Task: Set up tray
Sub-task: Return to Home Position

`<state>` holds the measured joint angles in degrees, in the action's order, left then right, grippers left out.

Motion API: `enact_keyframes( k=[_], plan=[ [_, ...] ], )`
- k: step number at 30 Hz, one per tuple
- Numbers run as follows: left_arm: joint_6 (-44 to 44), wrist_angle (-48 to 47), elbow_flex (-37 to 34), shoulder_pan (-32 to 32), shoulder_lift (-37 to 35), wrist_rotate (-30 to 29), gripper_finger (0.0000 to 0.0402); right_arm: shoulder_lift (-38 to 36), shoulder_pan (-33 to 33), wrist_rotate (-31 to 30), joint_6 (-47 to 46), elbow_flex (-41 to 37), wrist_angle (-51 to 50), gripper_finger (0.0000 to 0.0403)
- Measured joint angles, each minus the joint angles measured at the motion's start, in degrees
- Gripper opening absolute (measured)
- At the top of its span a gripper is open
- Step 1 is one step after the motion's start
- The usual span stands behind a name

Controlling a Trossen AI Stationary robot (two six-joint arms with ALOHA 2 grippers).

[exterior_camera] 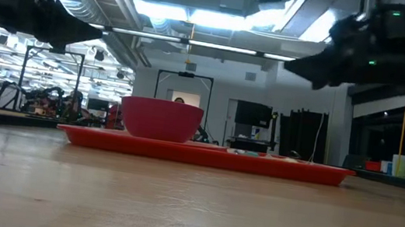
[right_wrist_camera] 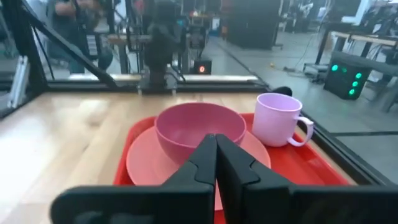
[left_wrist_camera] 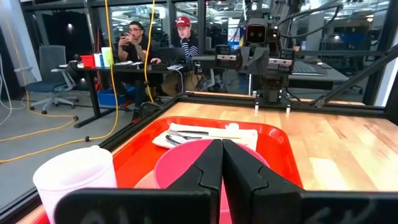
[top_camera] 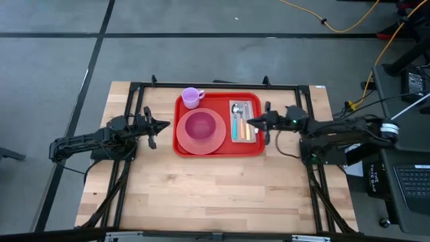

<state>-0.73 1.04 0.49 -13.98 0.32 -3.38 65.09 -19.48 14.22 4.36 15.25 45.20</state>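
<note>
Now left hand (top_camera: 163, 125) pressed together, empty, beside tray (top_camera: 222, 152), right hand (top_camera: 251, 122) likewise closed, empty, above tray's edge

I see my left fingers (left_wrist_camera: 205, 174) pressed together, facing the red tray (left_wrist_camera: 283, 155); pink bowl (left_wrist_camera: 177, 167) just beyond, pale cup (left_wrist_camera: 74, 177) beside it.

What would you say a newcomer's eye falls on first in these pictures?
The red tray at the middle of the wooden table stands out, carrying a pink bowl on a salmon plate, a lilac cup at one corner and cutlery on a napkin toward the right arm. The left gripper and right gripper point at it from either side, both shut and empty.
</note>
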Motion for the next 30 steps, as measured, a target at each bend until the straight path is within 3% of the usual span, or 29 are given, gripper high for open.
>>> enact_keyframes(
  k=[8, 14, 19, 30],
  plan=[
    [0.0, 0.0, 0.0, 0.0, 0.0, 0.0, 0.0004, -16.3, -0.1, 3.3, -1.3, -11.1, -0.4, 0.0007],
    [0.0, 0.0, 0.0, 0.0, 0.0, 0.2, 0.0004, -23.2, -0.1, 5.3, -2.8, -14.9, -1.7, 0.0007],
    [0.0, 0.0, 0.0, 0.0, 0.0, 0.2, 0.0004, -24.1, -0.1, 13.1, -7.3, -14.9, -2.2, 0.0007],
    [0.0, 0.0, 0.0, 0.0, 0.0, 0.2, 0.0004, -23.9, -0.1, 13.4, -21.4, -14.9, -3.5, 0.0008]
  ],
)
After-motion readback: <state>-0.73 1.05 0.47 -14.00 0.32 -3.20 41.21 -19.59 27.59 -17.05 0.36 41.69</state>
